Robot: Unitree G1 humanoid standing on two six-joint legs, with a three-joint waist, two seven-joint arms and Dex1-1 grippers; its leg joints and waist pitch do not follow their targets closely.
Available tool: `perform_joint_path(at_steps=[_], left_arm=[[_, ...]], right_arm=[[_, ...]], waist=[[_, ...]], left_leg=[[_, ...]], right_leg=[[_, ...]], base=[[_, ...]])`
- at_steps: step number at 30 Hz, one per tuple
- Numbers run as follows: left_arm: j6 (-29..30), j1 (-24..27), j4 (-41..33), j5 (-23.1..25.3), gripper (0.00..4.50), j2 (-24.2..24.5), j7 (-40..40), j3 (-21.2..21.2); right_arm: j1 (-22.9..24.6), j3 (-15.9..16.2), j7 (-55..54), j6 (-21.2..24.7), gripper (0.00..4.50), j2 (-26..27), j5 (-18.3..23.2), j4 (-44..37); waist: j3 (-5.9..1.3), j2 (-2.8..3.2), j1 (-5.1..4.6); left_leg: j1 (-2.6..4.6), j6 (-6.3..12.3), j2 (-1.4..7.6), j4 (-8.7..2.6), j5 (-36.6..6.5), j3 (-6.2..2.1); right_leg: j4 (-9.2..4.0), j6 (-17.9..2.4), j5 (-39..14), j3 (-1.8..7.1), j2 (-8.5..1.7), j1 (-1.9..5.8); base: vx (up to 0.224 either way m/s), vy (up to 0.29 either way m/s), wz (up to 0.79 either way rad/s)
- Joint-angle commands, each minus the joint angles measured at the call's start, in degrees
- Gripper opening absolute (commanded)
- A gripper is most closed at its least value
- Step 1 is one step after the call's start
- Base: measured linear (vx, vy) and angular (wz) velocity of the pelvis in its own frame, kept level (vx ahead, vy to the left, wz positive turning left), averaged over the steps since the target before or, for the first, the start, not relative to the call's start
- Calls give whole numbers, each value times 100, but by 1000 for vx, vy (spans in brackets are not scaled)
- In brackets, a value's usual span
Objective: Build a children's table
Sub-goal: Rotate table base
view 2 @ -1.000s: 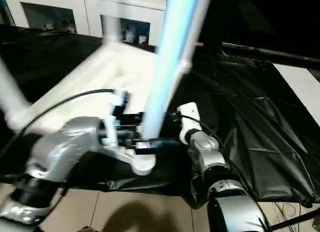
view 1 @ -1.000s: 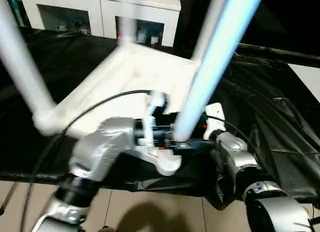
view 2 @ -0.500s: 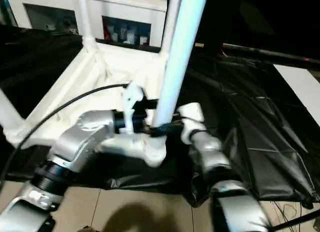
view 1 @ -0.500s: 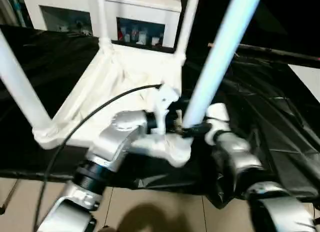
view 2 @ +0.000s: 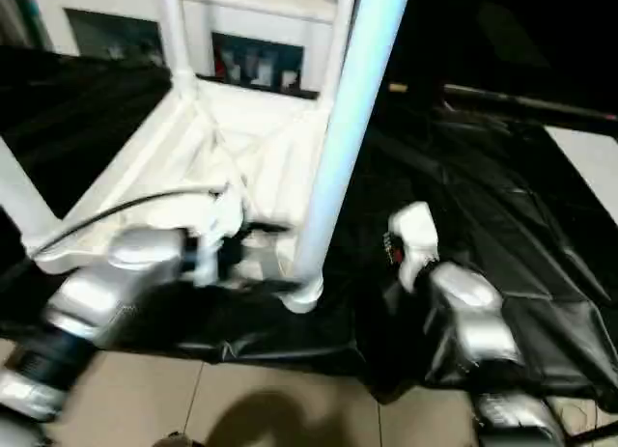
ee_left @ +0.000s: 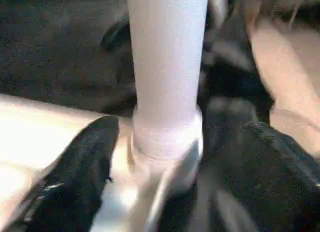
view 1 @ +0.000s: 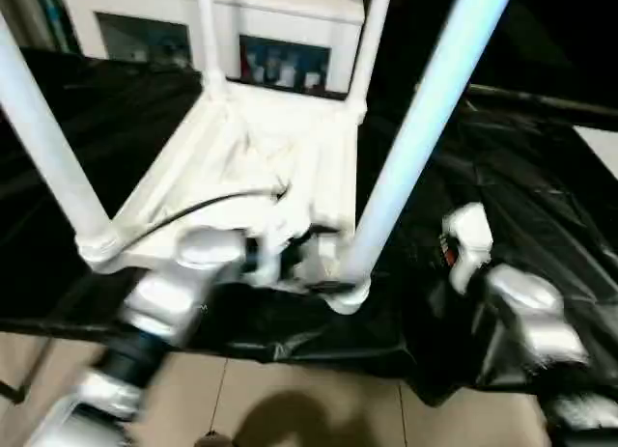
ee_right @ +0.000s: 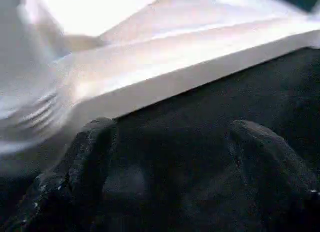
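Jaws apart around table leg [ee_left: 167, 66]

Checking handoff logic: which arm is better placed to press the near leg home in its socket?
Left, probably. Its fingers stand open on either side of the near leg at the corner socket. The right gripper is open over the black cloth, beside the tabletop.

The upturned children's table [view 1: 261, 167] fills the picture's centre-left, its four legs [view 1: 415, 148] rising as posts. Open black cloth [view 1: 541, 186] lies at right, and the white cabinet [view 1: 232, 32] blocks the top edge.
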Motion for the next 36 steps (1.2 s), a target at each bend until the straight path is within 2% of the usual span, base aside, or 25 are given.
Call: perform_joint_path(at_steps=[1,2,3,5,6,7,8,10,11,14,16,18,19,20,22,24,28,29,33,36], left_arm=[[-170,-290,259,358,385,84,-151,-155],[-352,-396,464,505,372,110,-134,-214],[-377,-415,501,526,367,112,-131,-225],[-553,-569,788,655,355,122,-136,-307],[-610,-637,916,685,355,114,-156,-337],[-633,-694,1024,697,328,89,-186,-347],[-666,-752,1139,714,328,63,-227,-360],[-735,-831,1314,768,321,27,-291,-388],[-828,-936,1559,837,318,-23,-380,-429],[-943,-1056,1881,919,284,-98,-539,-457],[-1041,-1108,2047,972,279,-121,-555,-472],[-1181,-1178,2254,1036,262,-144,-542,-495],[-1182,-1179,2256,1037,239,-144,-542,-495],[-1292,-1241,2441,1077,237,-180,-571,-493],[-1413,-1298,2616,1125,229,-226,-591,-489],[-1483,-1326,2726,1145,203,-270,-620,-468],[-1575,-1386,2876,1133,183,-327,-717,-418],[-1594,-1400,2912,1142,157,-337,-728,-410],[-1670,-1430,3052,1184,145,-344,-773,-421],[-1798,-1460,3242,1224,113,-383,-822,-392]], right_arm=[[111,121,316,184,389,-191,-30,-447],[192,171,427,287,389,-250,-35,-644],[205,181,443,304,389,-260,-37,-677],[309,269,568,464,389,-356,-26,-965],[356,318,632,540,389,-408,-9,-1097],[397,362,695,618,389,-461,6,-1216],[424,393,749,690,389,-500,23,-1314],[456,436,833,772,389,-559,49,-1433],[493,482,935,871,389,-640,82,-1586],[563,497,1040,1020,389,-739,78,-1793],[599,497,1056,1081,389,-778,81,-1874],[639,496,1066,1154,389,-824,91,-1974],[639,496,1066,1155,389,-825,91,-1975],[678,505,1087,1246,389,-876,107,-2081],[722,516,1098,1338,389,-923,134,-2190],[770,517,1126,1408,389,-948,151,-2279],[851,520,1203,1483,389,-988,190,-2436],[856,516,1207,1492,389,-990,194,-2446],[871,537,1209,1482,389,-995,181,-2443],[869,554,1180,1537,389,-971,173,-2490]], waist=[[-385,110,20],[-375,100,16],[-380,125,33],[-383,126,49],[-393,144,52],[-401,142,63],[-398,173,64],[-401,164,63],[-407,192,79],[-407,179,98],[-406,201,103],[-409,196,120],[-407,205,127],[-409,237,132],[-406,218,142],[-404,216,142],[-409,213,142],[-409,222,145],[-408,226,147],[-409,209,149]], left_leg=[[151,-57,52,-433,-1915,4],[132,-43,50,-444,-1877,0],[132,-27,45,-438,-1831,-2],[114,-13,40,-429,-1697,-7],[117,-8,45,-424,-1663,-7],[109,8,49,-419,-1581,-7],[110,14,45,-420,-1566,-8],[107,46,37,-414,-1522,3],[113,61,40,-407,-1497,-2],[116,73,45,-406,-1519,2],[120,55,49,-410,-1575,-3],[129,50,53,-407,-1611,-1],[135,43,57,-409,-1643,-2],[137,27,59,-411,-1662,-10],[139,32,53,-410,-1667,-7],[132,30,59,-415,-1695,-12],[131,50,65,-414,-1673,-13],[131,45,68,-414,-1675,-15],[134,35,63,-413,-1712,-15],[121,58,59,-411,-1644,-16]], right_leg=[[-496,-1048,-1475,176,-255,220],[-504,-1044,-1466,175,-255,238],[-513,-1032,-1468,171,-256,241],[-494,-1046,-1388,168,-268,258],[-481,-1070,-1333,170,-276,254],[-465,-1103,-1220,170,-280,263],[-464,-1131,-1174,168,-274,261],[-467,-1167,-1060,170,-260,265],[-458,-1201,-993,166,-269,270],[-461,-1240,-952,167,-279,272],[-464,-1268,-993,166,-285,269],[-467,-1262,-996,170,-288,270],[-473,-1266,-1023,169,-292,264],[-468,-1275,-1030,169,-299,266],[-482,-1246,-1026,172,-288,275],[-480,-1253,-1079,168,-303,277],[-479,-1290,-1051,166,-305,277],[-476,-1301,-1063,167,-312,277],[-487,-1278,-1140,167,-316,276],[-481,-1269,-1098,166,-315,284]], base=[[0,0,0],[0,0,0],[0,0,0],[0,0,0],[0,0,0],[0,0,0],[0,0,0],[0,0,0],[0,0,0],[0,0,0],[0,0,0],[0,0,0],[0,0,0],[0,0,0],[0,0,0],[0,0,0],[0,0,0],[0,0,0],[0,0,0],[0,0,0]])
